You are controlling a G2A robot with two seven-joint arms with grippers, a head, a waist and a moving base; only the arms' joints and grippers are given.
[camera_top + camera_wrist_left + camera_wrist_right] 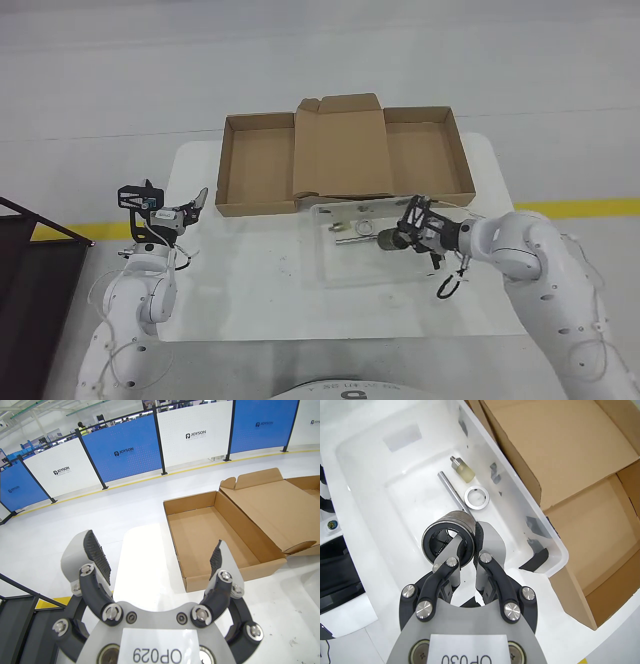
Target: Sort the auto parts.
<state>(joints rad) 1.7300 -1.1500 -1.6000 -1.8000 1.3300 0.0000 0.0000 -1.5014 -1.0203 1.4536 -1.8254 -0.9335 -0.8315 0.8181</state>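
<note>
We see a dark, hollow metal cylinder [455, 518] gripped by the right pincer [466, 535], one finger [451, 548] inside its bore, over the clear plastic tray [510, 482] on the worktop [250, 290], left pincer [155, 542] wide, empty.

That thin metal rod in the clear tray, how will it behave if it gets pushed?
The rod looks like straight polished metal, so probably stiff and slippery. Round and lying flat on the smooth tray floor, it would likely roll under a sideways push.
</note>
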